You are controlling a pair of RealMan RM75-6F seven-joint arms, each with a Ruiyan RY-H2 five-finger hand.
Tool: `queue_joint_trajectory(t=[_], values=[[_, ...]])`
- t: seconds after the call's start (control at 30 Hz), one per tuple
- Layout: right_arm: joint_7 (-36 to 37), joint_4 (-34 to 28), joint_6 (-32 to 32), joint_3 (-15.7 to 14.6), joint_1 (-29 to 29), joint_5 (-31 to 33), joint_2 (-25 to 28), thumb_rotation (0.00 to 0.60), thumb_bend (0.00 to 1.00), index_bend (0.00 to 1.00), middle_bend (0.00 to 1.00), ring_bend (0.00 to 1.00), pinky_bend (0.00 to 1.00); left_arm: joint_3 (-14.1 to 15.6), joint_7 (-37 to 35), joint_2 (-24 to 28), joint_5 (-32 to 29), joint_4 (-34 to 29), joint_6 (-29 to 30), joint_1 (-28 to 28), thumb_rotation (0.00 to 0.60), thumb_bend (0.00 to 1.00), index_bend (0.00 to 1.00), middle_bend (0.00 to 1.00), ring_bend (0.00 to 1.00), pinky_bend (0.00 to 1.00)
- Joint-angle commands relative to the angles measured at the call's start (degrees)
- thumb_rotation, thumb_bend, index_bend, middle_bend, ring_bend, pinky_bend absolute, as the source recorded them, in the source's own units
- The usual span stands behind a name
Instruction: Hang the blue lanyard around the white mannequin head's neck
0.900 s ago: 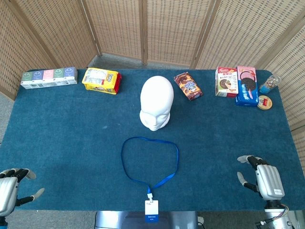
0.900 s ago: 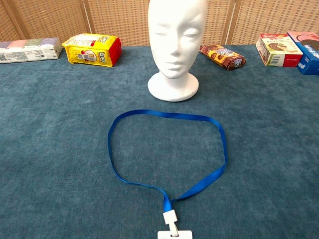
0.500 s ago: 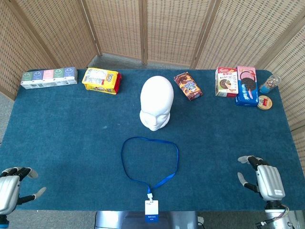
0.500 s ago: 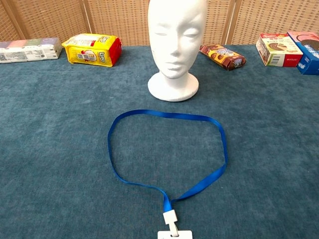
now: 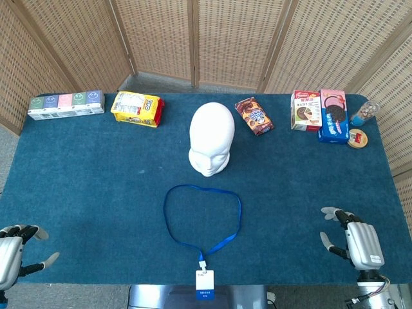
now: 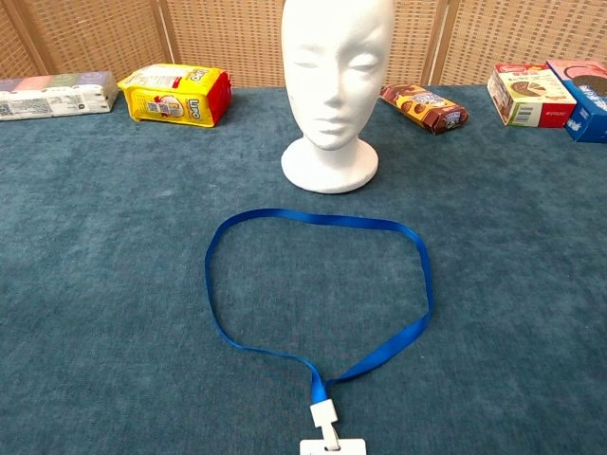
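Observation:
The white mannequin head point(image 5: 210, 138) point(image 6: 333, 81) stands upright mid-table, facing me. In front of it the blue lanyard point(image 5: 238, 209) point(image 6: 423, 275) lies flat in an open loop, its white card point(image 5: 205, 281) point(image 6: 333, 445) at the table's near edge. My left hand point(image 5: 14, 254) hovers at the near left corner, fingers apart and holding nothing. My right hand point(image 5: 357, 241) is at the near right corner, likewise spread and empty. Both hands are far from the lanyard, and neither appears in the chest view.
Along the far edge sit a row of small cartons point(image 5: 65, 104), a yellow snack bag point(image 5: 136, 108), a brown cookie pack point(image 5: 253, 116), two boxes point(image 5: 306, 109) and a small jar point(image 5: 363, 114). Wicker screens stand behind the table.
The left hand has barely moved. The lanyard, the head and the right hand have not moved.

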Motion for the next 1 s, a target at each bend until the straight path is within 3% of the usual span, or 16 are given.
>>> queue_joint_trajectory(t=[0.03,0.17,0.27,0.5,0.8,1.0], values=[[0.31,-0.06,-0.07,0.00,0.14,-0.28,0.00,0.600,0.36,0.29,0.42,0.40,0.44,-0.01,0.17,0.23,0.06,-0.10,-0.10,-0.11,0.467,0.11,0.48,0.49,0.36,0.28],[3.03,-0.59,-0.90,-0.05,1.23,-2.17,0.25,0.600,0.36,0.30,0.42,0.41,0.44,-0.22,1.19,1.04,0.43,-0.68,-0.27,-0.52,0.470,0.11,0.48,0.49,0.36,0.28],[5.51,-1.07,-1.97,0.11,2.60,-3.81,0.74,0.600,0.36,0.29,0.45,0.48,0.46,-0.51,1.50,1.47,0.58,-1.16,-0.33,-0.86,0.468,0.11,0.48,0.49,0.36,0.28],[10.95,-1.41,-5.34,2.71,8.03,-6.96,0.69,0.600,0.36,0.30,0.61,0.71,0.71,-0.84,1.61,1.97,0.01,-1.90,-1.10,-1.49,0.466,0.11,0.48,0.49,0.36,0.28],[12.41,1.43,-13.34,6.13,17.28,-8.58,-1.51,0.600,0.35,0.32,0.83,0.97,0.95,-1.65,3.03,2.43,-1.07,-3.08,-1.21,-2.06,0.464,0.11,0.48,0.49,0.36,0.28],[10.51,3.96,-17.42,5.84,21.34,-9.92,-2.92,0.600,0.35,0.40,0.93,1.00,1.00,-1.98,3.38,3.02,-1.65,-3.58,-1.08,-2.22,0.466,0.11,0.48,0.49,0.36,0.28]])
